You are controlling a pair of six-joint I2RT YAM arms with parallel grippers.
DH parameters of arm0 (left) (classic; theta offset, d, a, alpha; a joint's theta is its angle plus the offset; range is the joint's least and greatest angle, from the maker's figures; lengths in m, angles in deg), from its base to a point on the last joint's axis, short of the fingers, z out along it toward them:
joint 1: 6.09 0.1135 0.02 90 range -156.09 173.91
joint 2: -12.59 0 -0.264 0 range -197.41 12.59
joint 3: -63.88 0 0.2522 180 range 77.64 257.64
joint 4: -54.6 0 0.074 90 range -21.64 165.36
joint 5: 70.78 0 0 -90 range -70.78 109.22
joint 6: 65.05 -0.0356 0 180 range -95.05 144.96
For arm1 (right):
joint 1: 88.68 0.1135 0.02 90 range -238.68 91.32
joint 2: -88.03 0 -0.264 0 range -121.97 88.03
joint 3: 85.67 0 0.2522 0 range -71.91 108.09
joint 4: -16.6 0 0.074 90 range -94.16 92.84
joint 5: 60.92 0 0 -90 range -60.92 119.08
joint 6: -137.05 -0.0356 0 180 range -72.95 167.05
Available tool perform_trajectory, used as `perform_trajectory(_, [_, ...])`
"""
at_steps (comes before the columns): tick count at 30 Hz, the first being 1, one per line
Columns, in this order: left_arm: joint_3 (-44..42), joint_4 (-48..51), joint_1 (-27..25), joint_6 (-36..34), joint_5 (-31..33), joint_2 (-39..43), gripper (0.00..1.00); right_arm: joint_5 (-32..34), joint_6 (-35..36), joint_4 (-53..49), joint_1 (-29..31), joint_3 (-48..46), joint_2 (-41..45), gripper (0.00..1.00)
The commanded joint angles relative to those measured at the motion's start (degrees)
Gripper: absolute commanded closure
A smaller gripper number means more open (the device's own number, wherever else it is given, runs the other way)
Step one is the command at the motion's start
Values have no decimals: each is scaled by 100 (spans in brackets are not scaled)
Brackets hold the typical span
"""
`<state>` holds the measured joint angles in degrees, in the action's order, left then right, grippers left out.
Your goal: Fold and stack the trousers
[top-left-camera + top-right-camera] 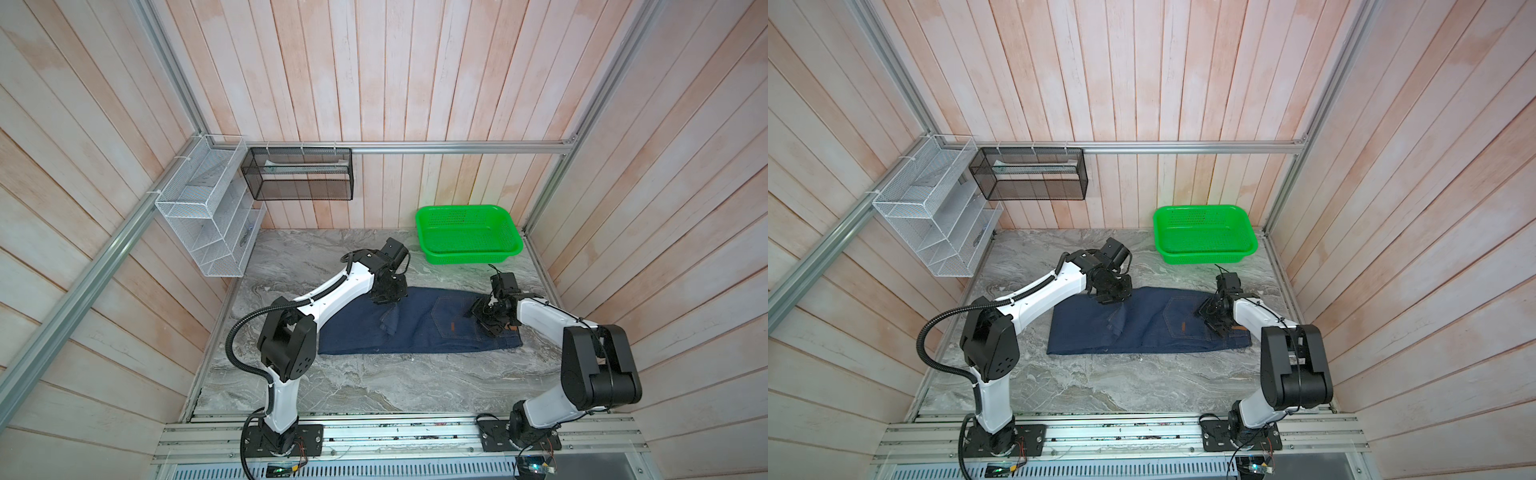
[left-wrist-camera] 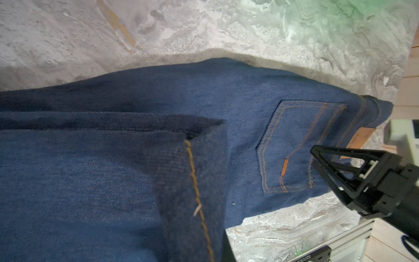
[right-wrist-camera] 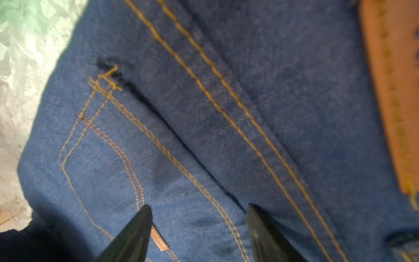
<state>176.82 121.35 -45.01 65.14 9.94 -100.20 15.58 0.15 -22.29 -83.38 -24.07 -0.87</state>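
The left gripper (image 1: pixel 388 300), shut, seems to pinch the leg hem (image 1: pixel 390 321) and hold it raised at mid-frame in a top view. The right gripper (image 3: pixel 197 209), jaws wide and empty, sits over the back pocket (image 1: pixel 446 318). The trousers (image 1: pixel 419 338) lie on the table (image 1: pixel 374 386) at centre, below the green basket (image 1: pixel 469 257). By my reading they are halved lengthwise and the crosswise fold is half made. Flattening and stacking are left to do.

Light: bright, even, from overhead | Shadows: soft, on table (image 1: pixel 374 386) | Both top views: sharp, wide-angle stretch toward edges | Right wrist view: trousers (image 3: pixel 272 90) blurred, green tint in one corner
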Motion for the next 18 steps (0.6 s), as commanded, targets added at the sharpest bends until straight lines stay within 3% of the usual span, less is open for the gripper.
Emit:
perform_trajectory(1, [138, -99, -68, 130, -143, -269, 100, 1, 27, -129, -24, -110, 46, 31])
perform_trajectory(9, [137, -244, -134, 178, -379, -649, 99, 16, 62, -177, -55, -57, 49, 31])
perform_trajectory(16, [273, -794, -262, 106, -800, -498, 53, 15, 118, -212, -53, 65, 79, 31])
perform_trajectory(18, [376, -925, -315, 79, -855, -344, 45, 30, 158, -245, -50, 124, 126, 30])
